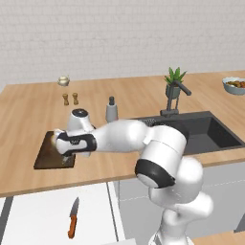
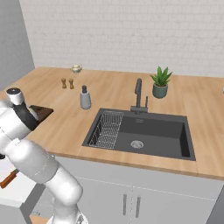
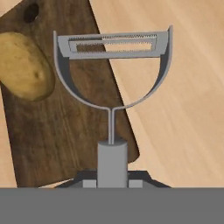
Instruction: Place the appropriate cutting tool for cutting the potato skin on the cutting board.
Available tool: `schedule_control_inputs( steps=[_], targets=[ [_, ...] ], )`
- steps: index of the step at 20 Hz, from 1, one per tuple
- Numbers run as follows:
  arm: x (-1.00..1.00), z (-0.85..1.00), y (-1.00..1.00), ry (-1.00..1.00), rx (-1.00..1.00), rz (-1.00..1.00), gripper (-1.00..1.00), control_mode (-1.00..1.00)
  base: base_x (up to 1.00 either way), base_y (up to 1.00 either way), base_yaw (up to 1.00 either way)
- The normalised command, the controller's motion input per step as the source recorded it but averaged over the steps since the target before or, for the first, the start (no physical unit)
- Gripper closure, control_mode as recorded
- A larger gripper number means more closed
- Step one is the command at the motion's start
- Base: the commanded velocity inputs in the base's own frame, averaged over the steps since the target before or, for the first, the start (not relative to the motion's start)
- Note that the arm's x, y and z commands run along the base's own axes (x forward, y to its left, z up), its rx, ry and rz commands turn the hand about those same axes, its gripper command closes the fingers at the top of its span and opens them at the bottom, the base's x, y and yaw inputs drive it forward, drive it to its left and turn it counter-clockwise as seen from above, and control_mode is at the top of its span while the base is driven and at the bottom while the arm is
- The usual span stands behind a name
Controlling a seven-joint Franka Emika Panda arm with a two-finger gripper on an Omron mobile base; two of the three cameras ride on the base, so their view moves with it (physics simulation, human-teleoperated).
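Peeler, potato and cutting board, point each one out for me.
peeler (image 3: 112, 155), hand view, on its grey handle.
potato (image 3: 22, 65), hand view, middle of its tan skin.
cutting board (image 3: 61, 140), hand view, bare dark wood below the potato.

- Light is bright, even and diffuse, with no glare.
- The bench (image 1: 28, 110) carries only faint, soft shadows.
- The base views look slightly soft and low in detail.
- The peeler (image 3: 112, 72) appears sharp close up.
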Motion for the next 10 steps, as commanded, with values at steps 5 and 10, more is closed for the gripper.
schedule_control_inputs(
  steps=[5, 10],
  targets=[
    [0.49, -0.21, 0.35, 0.00, -0.02, 0.00, 1.00, -1.00, 0.00, 0.00, 0.00],
    [0.19, -0.10, 0.29, 0.00, -0.03, 0.00, 1.00, -1.00, 0.00, 0.00, 0.00]
  ],
)
